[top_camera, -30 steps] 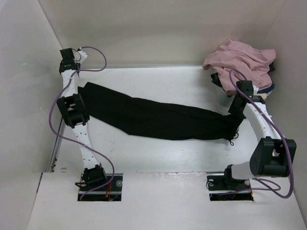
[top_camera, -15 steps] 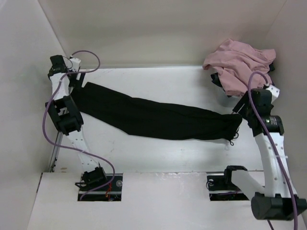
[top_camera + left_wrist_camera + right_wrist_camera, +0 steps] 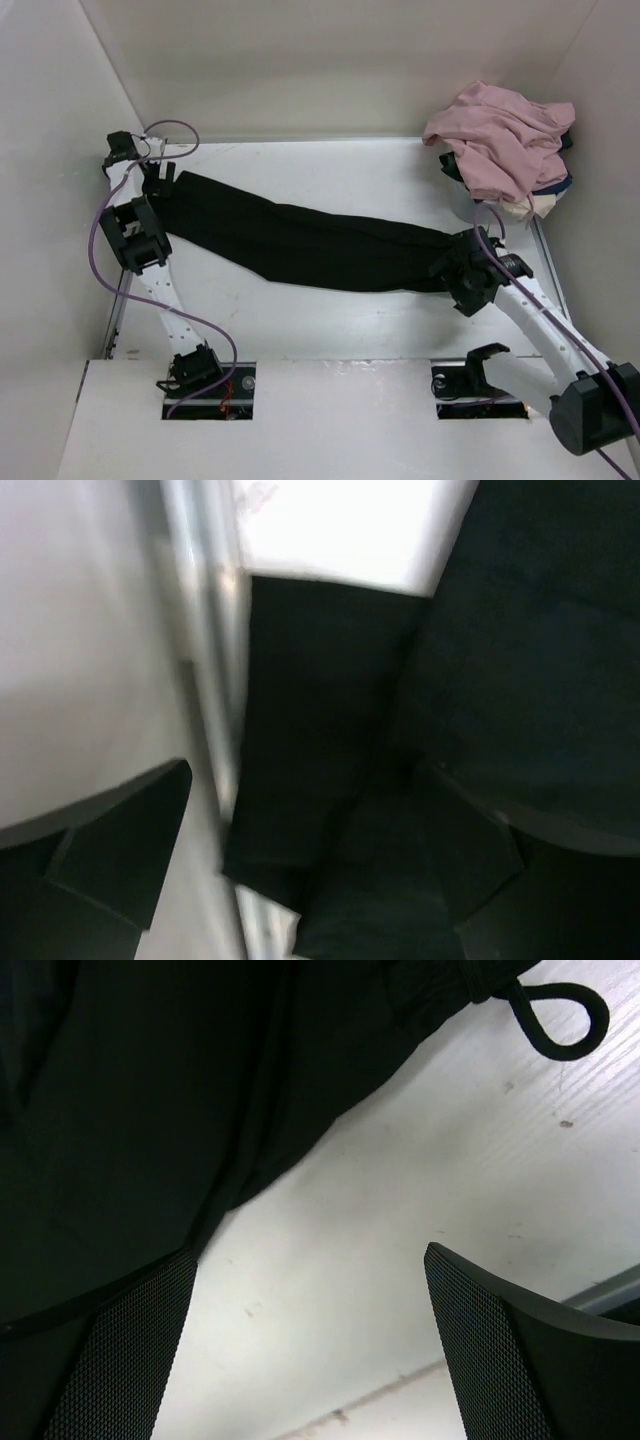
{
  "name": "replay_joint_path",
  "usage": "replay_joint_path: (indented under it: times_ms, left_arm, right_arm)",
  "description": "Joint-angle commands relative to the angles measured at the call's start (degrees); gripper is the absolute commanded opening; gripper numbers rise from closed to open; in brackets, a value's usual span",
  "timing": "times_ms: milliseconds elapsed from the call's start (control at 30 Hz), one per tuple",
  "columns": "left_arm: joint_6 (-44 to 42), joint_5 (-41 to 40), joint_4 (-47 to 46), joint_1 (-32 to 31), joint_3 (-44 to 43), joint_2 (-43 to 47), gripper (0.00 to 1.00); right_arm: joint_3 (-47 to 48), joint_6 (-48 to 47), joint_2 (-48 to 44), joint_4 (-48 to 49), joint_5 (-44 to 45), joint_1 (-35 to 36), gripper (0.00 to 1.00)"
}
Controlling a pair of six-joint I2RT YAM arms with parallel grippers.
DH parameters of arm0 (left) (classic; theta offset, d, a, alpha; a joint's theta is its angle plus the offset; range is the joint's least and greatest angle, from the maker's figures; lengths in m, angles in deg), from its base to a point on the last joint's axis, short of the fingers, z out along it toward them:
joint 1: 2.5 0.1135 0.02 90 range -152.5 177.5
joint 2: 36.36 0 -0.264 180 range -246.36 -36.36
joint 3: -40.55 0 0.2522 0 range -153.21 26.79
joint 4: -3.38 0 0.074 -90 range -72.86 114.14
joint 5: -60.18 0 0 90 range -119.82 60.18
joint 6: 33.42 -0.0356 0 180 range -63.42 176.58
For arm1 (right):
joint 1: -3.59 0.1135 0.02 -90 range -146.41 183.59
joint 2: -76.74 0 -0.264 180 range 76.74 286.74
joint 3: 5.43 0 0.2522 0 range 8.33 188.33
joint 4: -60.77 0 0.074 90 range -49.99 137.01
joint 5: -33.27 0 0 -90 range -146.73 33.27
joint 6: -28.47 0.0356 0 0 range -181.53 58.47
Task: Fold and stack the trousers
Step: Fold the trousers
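Note:
The black trousers [image 3: 320,245] lie stretched in a long band across the table, from back left to mid right. My left gripper [image 3: 150,178] hangs open over their left end. In the left wrist view the black cloth [image 3: 330,710] lies under and between the spread fingers [image 3: 120,860], ungripped. My right gripper [image 3: 452,272] is low at the right end, also open. In the right wrist view only bare table shows inside the right gripper [image 3: 310,1350], with the trousers [image 3: 150,1110] up-left and their drawstring loop [image 3: 560,1020] top right.
A dusty-pink garment [image 3: 500,135] is heaped in the back right corner over navy and cream cloth [image 3: 550,195]. White walls close in the table [image 3: 330,320] on three sides. A metal rail [image 3: 205,680] runs along the left edge beside the trousers.
Both grippers have opened and let go of the trousers' ends. The left one shifted nearer. The right arm swung down and nearer, to the right end's front edge.

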State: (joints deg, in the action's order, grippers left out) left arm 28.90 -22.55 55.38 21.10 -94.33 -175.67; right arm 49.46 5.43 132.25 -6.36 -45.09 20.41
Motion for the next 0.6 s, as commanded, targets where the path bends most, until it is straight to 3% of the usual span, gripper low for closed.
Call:
replay_joint_path:
  times_ms: [0,367,467,567]
  left_arm:
    - [0.3,1.0,1.0,-0.2,-3.3,-1.1,0.96]
    - [0.3,3.3,3.6,0.7,-0.8,-2.7,0.12]
    - [-0.4,2.5,2.5,0.9,2.7,0.2,0.05]
    - [-1.0,0.2,1.6,1.8,6.1,3.1,0.00]
  right_arm:
    - [-0.9,9.2,2.1,5.2,5.2,-2.4,1.00]
    - [1.4,8.5,20.2,17.9,8.2,-8.5,1.00]
    - [3.6,7.8,24.0,18.8,8.9,-8.7,0.94]
    - [4.0,5.7,26.7,22.0,7.3,-9.6,0.73]
